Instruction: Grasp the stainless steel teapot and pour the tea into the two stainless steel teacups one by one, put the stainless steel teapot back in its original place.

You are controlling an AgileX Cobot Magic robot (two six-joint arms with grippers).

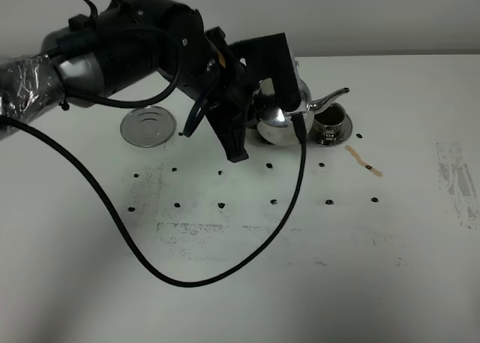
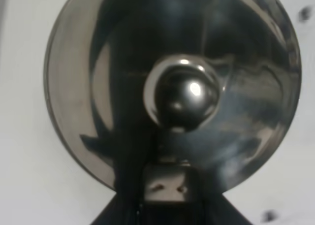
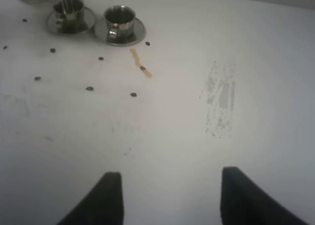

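My left gripper [image 1: 264,116] is shut on the stainless steel teapot [image 1: 283,116] and holds it above the table, with its thin spout [image 1: 331,98] pointing right over a steel teacup [image 1: 331,125]. That cup holds dark tea [image 3: 119,12]. The second teacup [image 3: 69,9] stands on its saucer just left of it, and in the high view the teapot mostly hides it. The left wrist view is filled by the teapot's domed lid and knob [image 2: 184,94]. The flat steel disc [image 1: 148,125] lies bare to the left. My right gripper [image 3: 172,200] is open and empty over bare table.
A thin brown spill streak [image 1: 364,161] lies on the white table [image 1: 240,283] just in front of the right cup. Several small black dots mark the table. A black cable [image 1: 150,264] from the left arm loops over the table's front half. A scuffed grey patch [image 1: 457,178] is at the right.
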